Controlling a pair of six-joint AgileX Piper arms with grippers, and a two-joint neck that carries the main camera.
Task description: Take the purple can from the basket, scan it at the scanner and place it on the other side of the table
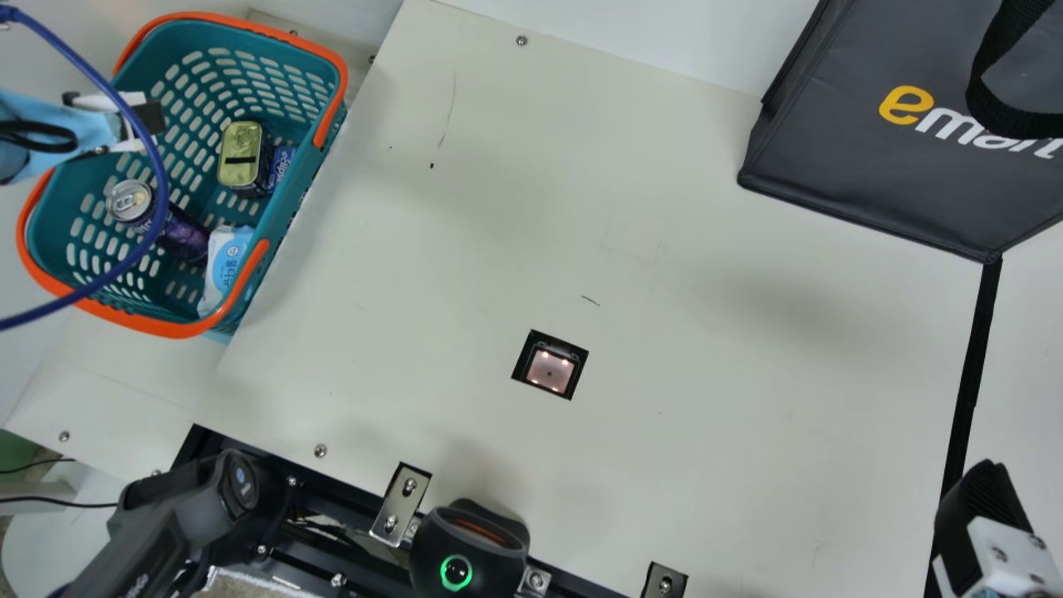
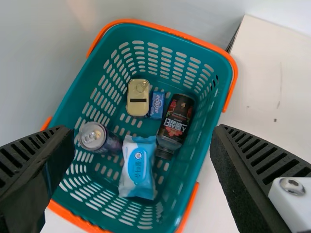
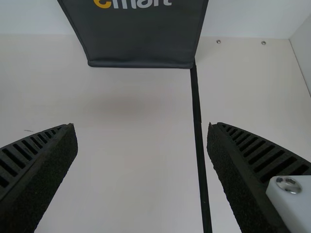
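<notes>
Basket (image 1: 291, 199), teal with orange handles, stands at the left edge of the cream table (image 1: 448, 274). Inside it, toward the wall farther from the table, the purple can (image 1: 184, 237) leans at a slant, lid up, just beside a white and light-blue packet (image 1: 222, 266). Also in the basket are a gold-lidded tin (image 1: 241, 158), a small blue pack (image 1: 282, 162) next to it, and a dark bottle (image 2: 177, 121) along the side nearer the table. Above the basket hangs the left gripper (image 1: 145, 124), its fingers spread wide with nothing between them. Right of the basket, the scanner (image 1: 550, 370) is set into the tabletop, lit. Well apart from the basket, at the far right, are a dark grey bag (image 1: 839, 149), a black strip (image 1: 973, 357) and the right gripper (image 1: 984, 507), also wide and holding nothing.
</notes>
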